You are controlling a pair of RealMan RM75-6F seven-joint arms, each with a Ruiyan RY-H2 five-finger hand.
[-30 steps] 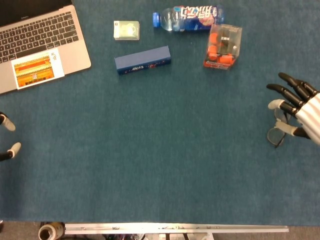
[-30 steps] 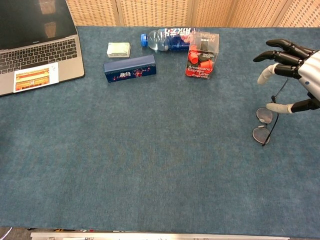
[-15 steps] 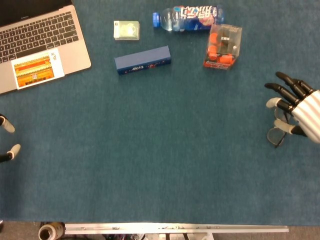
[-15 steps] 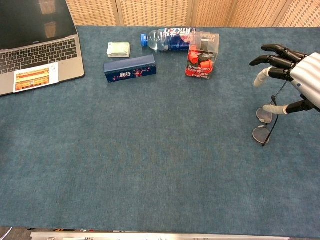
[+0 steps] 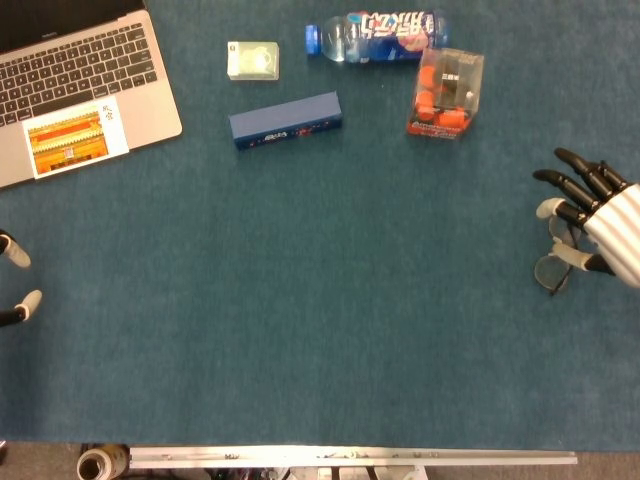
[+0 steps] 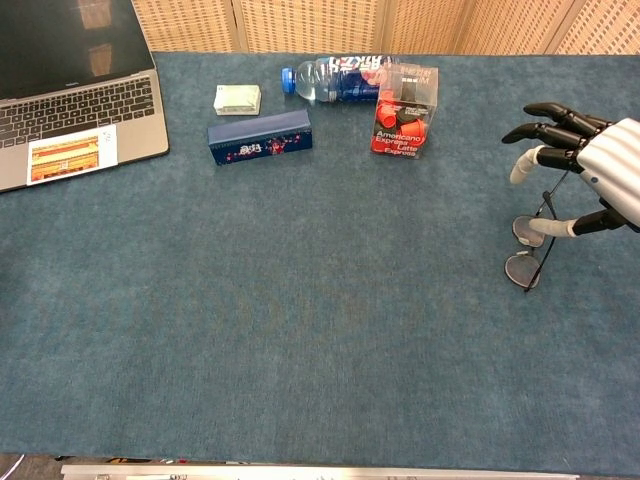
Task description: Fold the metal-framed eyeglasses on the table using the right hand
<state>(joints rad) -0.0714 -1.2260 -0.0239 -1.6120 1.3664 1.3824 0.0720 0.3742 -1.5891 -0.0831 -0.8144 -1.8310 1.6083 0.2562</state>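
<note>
The metal-framed eyeglasses [image 5: 550,272] [image 6: 521,270] lie on the blue table mat near the right edge, lenses toward the middle and one temple arm sticking up. My right hand [image 5: 602,225] [image 6: 592,165] hovers just over them with its fingers spread and its thumb above the upper lens. It holds nothing, and part of the frame is hidden beneath it. Only two fingertips of my left hand [image 5: 12,247] show at the far left edge of the head view, apart and with nothing between them.
An open laptop [image 5: 80,75] [image 6: 75,100] sits at the back left. A small pale box [image 5: 252,60], a dark blue box [image 5: 285,120], a lying water bottle [image 5: 385,35] and a clear box of orange items [image 5: 447,92] line the back.
My right hand has sunk slightly toward the eyeglasses. The eyeglasses and my left hand have not moved.
</note>
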